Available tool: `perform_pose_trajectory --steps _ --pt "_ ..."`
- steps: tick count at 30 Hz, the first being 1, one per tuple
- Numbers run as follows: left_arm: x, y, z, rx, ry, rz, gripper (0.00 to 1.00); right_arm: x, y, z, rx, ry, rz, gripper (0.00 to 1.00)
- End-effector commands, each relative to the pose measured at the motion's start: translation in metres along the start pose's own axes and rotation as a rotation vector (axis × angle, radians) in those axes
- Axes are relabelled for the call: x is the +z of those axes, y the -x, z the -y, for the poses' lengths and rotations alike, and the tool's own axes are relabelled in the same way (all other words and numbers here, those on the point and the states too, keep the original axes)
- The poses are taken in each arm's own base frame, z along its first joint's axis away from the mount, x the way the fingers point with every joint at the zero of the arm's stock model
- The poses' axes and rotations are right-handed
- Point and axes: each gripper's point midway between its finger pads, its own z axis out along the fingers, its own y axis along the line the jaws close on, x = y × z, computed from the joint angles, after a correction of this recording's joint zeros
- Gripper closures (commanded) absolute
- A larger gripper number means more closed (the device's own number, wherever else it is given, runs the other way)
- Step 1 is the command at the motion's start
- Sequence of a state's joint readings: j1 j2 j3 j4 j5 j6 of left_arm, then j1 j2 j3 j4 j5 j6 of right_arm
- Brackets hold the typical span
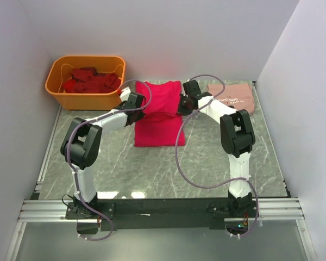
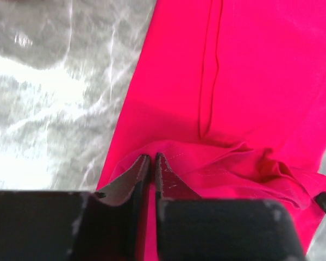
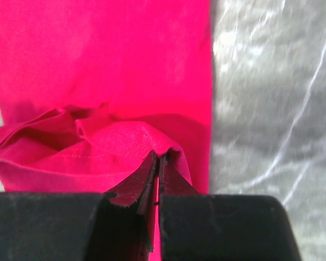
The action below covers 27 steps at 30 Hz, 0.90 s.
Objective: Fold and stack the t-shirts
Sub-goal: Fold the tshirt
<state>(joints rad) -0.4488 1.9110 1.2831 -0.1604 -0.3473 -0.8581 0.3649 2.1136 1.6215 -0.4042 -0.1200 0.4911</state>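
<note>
- Top view: the bright crimson-pink cloth t-shirt [image 1: 159, 124] lay mid-table on the grey marbled tabletop [image 1: 152, 174]. The left gripper [image 1: 138, 104] and right gripper [image 1: 183, 105] sat at its two side edges, with a folded band of cloth between them.
- Back right, the dusty salmon-pink printed t-shirt [image 1: 232, 98] lay folded. Back left, dark red t-shirts [image 1: 92, 81] were heaped in the orange plastic tub [image 1: 81, 99].
- Left wrist: the left gripper [image 2: 152, 157] was clenched on a crimson fold — cloth bunched at its tips.
- Right wrist: the right gripper [image 3: 157, 156] pinched the opposite fold, jaws closed on fabric.
</note>
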Motion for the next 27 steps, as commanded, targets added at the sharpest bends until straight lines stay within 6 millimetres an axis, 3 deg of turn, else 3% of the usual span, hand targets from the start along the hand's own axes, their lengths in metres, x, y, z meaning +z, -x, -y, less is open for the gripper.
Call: perform_pose_trajectory --steps 1,2,3,4,6,7,10,12,13,15,16,18,19,21,22,27 --pt "0.006 0.039 0.018 -0.003 -0.016 0.112 0.87 0.004 0.034 0.003 0.013 -0.019 0.077 0.97" --pt "0.007 0.042 0.019 -0.006 -0.012 0.116 0.82 0.004 0.04 -0.001 0.006 -0.007 0.087 0.82" --pt "0.008 0.041 0.018 0.0 -0.006 0.106 0.69 0.003 0.041 -0.002 0.006 -0.007 0.089 0.74" --pt "0.009 0.043 0.02 0.007 -0.009 0.104 0.58 0.0 0.046 -0.004 0.0 -0.004 0.097 0.56" --pt "0.007 0.042 0.023 0.022 -0.021 0.088 0.27 -0.007 0.051 -0.008 -0.008 0.003 0.104 0.44" --pt "0.002 0.043 0.024 0.022 -0.033 0.09 0.19 -0.011 0.051 -0.008 -0.012 0.005 0.103 0.35" --pt "-0.012 0.045 0.028 0.014 -0.073 0.09 0.03 -0.025 0.043 -0.011 -0.014 0.025 0.09 0.24" --pt "-0.021 0.042 0.029 0.009 -0.095 0.082 0.01 -0.042 0.043 -0.017 -0.006 0.061 0.112 0.23" --pt "-0.029 0.04 0.027 0.009 -0.112 0.078 0.01 -0.04 0.025 -0.009 0.007 0.053 0.078 0.21" --pt "-0.047 0.038 0.028 -0.001 -0.128 0.08 0.01 -0.056 0.02 -0.012 0.012 0.082 0.094 0.2" --pt "-0.05 0.027 0.019 0.006 -0.112 0.061 0.01 -0.054 0.0 -0.004 0.025 0.077 0.055 0.2" --pt "-0.069 0.023 0.02 -0.018 -0.133 0.063 0.0 -0.066 -0.009 -0.007 0.035 0.109 0.06 0.19" --pt "-0.07 0.007 0.007 -0.015 -0.112 0.041 0.01 -0.062 -0.033 -0.001 0.048 0.117 0.005 0.19" --pt "-0.078 -0.006 0.003 -0.034 -0.128 0.022 0.01 -0.07 -0.043 -0.001 0.056 0.142 0.003 0.19" --pt "-0.081 -0.018 -0.009 -0.041 -0.12 0.002 0.01 -0.068 -0.059 0.007 0.069 0.132 -0.028 0.19" --pt "-0.085 -0.054 -0.035 -0.085 -0.119 -0.072 0.02 -0.071 -0.084 0.015 0.084 0.139 -0.063 0.21"
